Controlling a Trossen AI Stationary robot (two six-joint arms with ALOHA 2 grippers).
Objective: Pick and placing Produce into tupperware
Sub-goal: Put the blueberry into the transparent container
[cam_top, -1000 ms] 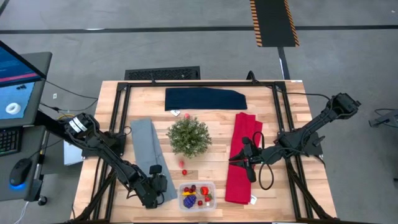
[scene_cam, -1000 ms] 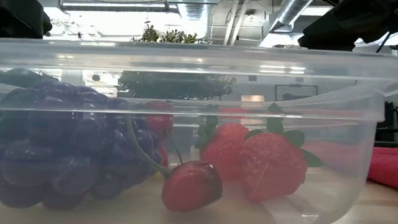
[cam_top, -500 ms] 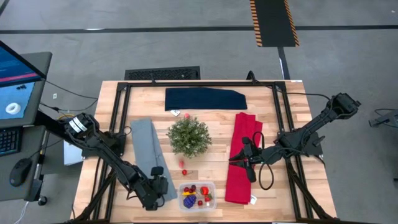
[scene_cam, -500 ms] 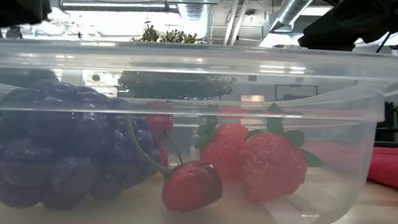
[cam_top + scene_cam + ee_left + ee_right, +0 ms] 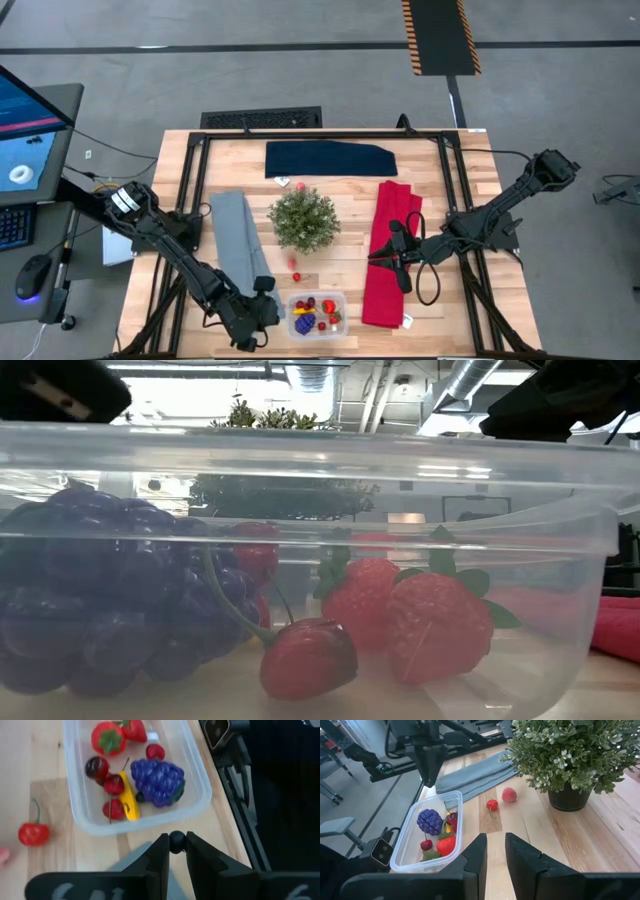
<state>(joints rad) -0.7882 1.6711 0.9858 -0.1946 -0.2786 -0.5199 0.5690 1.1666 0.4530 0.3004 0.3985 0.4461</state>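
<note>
a: near the table's front edge, left gripper hung just beside the tupperware, fingers clenched on a small dark berry.
b: what was in the box?
a: grape cluster, strawberries, yellow piece, cherries. one red berry lay on the wood nearby.
b: right gripper?
a: over the red cloth, fingers narrowly apart, holding nothing.

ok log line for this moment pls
left hand: holds dark berry by tub | right hand: idle over red cloth | loose: cherry
</note>
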